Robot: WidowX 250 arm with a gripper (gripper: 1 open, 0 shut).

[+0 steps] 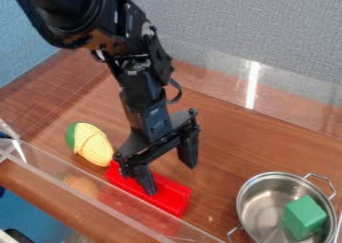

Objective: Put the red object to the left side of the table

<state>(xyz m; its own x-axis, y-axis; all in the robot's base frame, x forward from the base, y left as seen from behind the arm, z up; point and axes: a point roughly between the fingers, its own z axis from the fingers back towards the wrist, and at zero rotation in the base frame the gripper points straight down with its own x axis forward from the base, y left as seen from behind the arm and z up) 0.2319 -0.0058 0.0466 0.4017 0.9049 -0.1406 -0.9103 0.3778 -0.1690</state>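
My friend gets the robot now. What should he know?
Gripper: open, pointing down, fingers straddling the red object; no grip yet.
Red object: lies flat by the table's near clear wall, beside the corn toy.
Green cube: sits in the metal pot on the right.
Done: gripper lined up over the block.
Left: close, lift, carry it to the left side, let go.

The red block (pixel 150 193) is a long, flat, bright red piece. It lies flat on the table (pixel 227 112), near the front clear wall, with its long side running diagonally. The table is dark reddish-brown wood grain, with low clear walls around it.
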